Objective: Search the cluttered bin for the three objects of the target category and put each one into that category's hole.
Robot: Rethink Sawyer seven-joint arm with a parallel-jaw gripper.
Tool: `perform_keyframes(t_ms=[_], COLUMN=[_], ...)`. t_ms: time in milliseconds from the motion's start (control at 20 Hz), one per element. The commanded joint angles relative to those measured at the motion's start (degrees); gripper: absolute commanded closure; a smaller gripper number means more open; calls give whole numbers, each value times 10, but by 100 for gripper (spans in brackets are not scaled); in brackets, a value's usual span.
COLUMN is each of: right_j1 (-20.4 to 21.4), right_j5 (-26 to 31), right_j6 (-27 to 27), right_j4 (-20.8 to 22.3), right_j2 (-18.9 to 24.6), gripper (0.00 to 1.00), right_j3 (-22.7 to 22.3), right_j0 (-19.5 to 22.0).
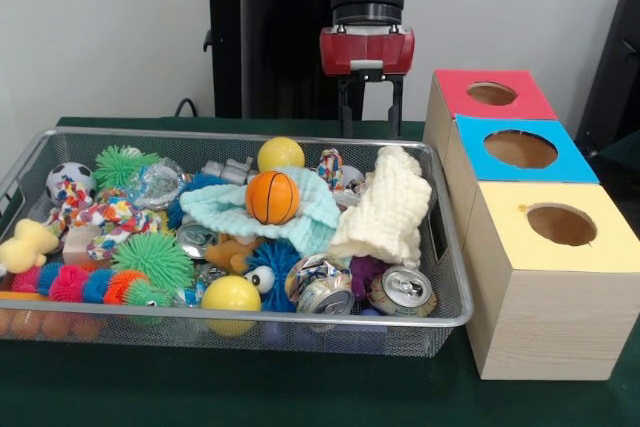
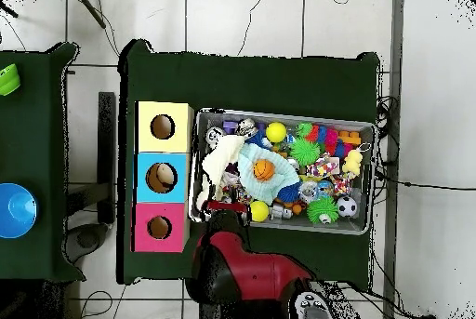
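The wire mesh bin (image 1: pixel 300 322) is full of toys; in the overhead view (image 2: pixel 288 116) it lies right of the boxes. A yellow duck (image 1: pixel 24 245) lies at its left end, also seen from overhead (image 2: pixel 352 162). An orange toy (image 1: pixel 232 251), perhaps the tiger, is mostly hidden under a mint cloth. No third animal is clear. My gripper (image 1: pixel 370 107) is open and empty, hanging above the bin's far rim. The red-topped box's hole (image 1: pixel 491 94) is to its right; from overhead (image 2: pixel 159 227) the hole is left of the arm.
Blue-topped (image 1: pixel 520 149) and yellow-topped (image 1: pixel 561 224) boxes stand in a row with the red one. The bin also holds yellow balls (image 1: pixel 231 294), a small basketball (image 1: pixel 272 197), crushed cans (image 1: pixel 401 290), a cream cloth (image 1: pixel 385 209), spiky green balls (image 1: pixel 152 258) and a blue fuzzy toy with eyes (image 1: pixel 265 269).
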State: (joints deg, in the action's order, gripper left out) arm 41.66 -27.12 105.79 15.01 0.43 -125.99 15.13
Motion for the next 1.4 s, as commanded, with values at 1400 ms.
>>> perform_keyframes(t_ms=[1400], right_j1=[0], right_j5=[64], right_j6=[34], right_j4=[213], right_j2=[104], gripper=[0], right_j3=[146], right_j0=[162])
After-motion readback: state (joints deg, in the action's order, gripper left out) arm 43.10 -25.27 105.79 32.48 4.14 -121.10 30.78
